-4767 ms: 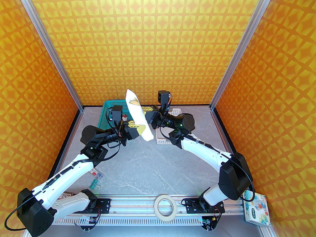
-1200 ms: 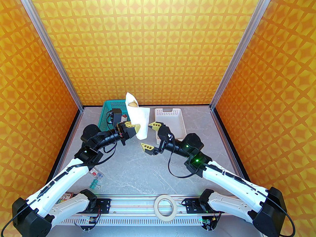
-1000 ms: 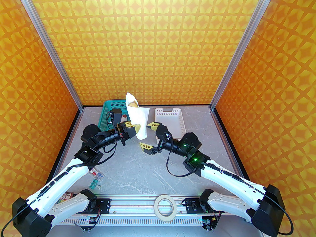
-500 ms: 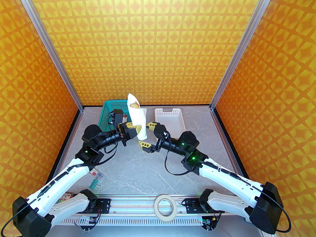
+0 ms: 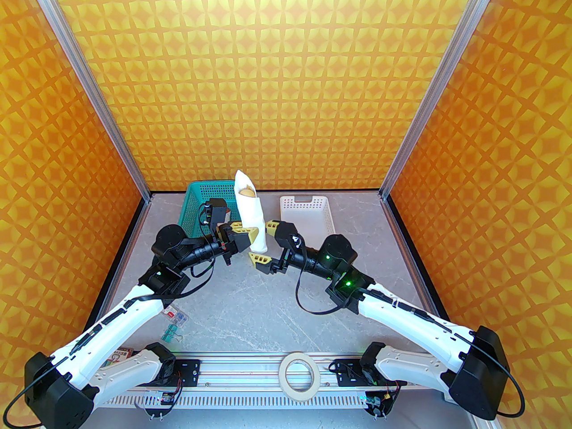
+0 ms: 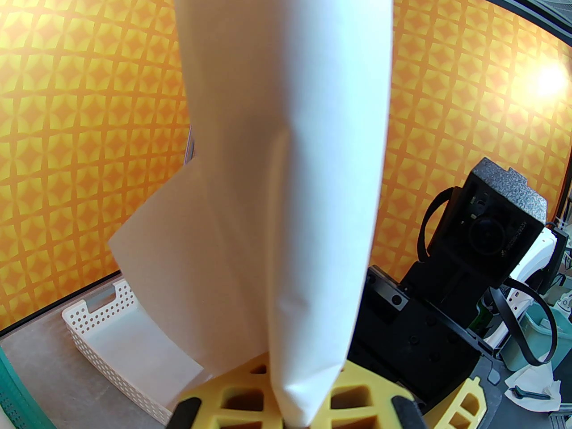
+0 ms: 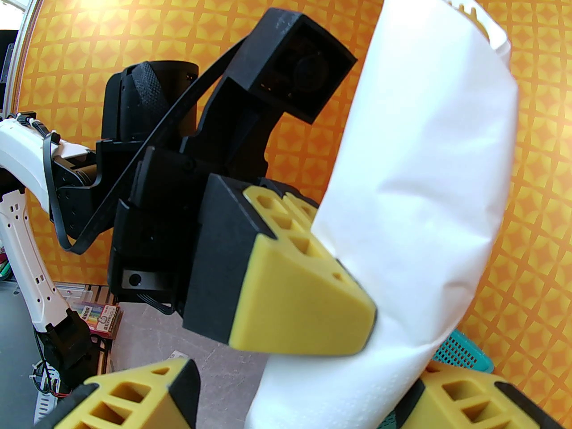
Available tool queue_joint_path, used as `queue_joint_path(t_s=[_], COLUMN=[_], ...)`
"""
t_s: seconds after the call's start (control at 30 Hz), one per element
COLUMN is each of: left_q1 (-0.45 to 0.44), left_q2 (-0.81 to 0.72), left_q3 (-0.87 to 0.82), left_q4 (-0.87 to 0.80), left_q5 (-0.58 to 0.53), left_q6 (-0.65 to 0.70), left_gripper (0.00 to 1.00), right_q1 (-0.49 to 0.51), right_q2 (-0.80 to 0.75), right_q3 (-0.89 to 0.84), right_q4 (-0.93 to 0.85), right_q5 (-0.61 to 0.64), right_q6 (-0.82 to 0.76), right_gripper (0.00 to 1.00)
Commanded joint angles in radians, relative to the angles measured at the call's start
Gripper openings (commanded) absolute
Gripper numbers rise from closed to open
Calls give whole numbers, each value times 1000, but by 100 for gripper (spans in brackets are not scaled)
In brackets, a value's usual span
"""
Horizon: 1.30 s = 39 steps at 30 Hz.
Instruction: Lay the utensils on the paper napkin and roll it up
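Napkin is thin soft paper, light, and it crushes and unrolls easily. The utensils inside are stiff wood and can slide out the open end, so don't tip it. Take hold low on the roll, over the wood, with just enough squeeze to pin the layers. Pinching bare paper would only crease it.

The roll is in the air, near upright, over the far middle of the table. Green basket is at its 9 o'clock and white basket at its 3. The spoon bowl peeks out the top at 12.

Left gripper comes in from 8 o'clock and is clamped tight on the roll's lower part. In the left wrist view the paper runs straight up out of its pads, and a loose corner flares off to one side.

Right gripper comes in from 4 o'clock with its jaws apart, straddling the roll's bottom end. In the right wrist view one finger is at the paper and the other stands clear, so you have no grip there yet.
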Motion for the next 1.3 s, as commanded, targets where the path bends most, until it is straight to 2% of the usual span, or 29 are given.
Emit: queue_joint_path(t_s=[0.0,0.67,0.97,1.27], left_q1=[-7,-26,-26,-26], left_q2=[9,24,24,70], left_q3=[35,30,32,50], left_q4=[-4,63,67,61], left_q5=[10,35,62,112], left_q6=[14,-21,-23,-23], left_gripper=[0,0,0,0], right_q1=[7,7,-13,-34], right_q2=[14,72,72,106], right_q3=[26,32,43,71], right_q4=[-9,110,132,134], right_q5=[-17,-122,-195,-266], right_q6=[25,142,184,229], right_gripper=[74,60,46,38])
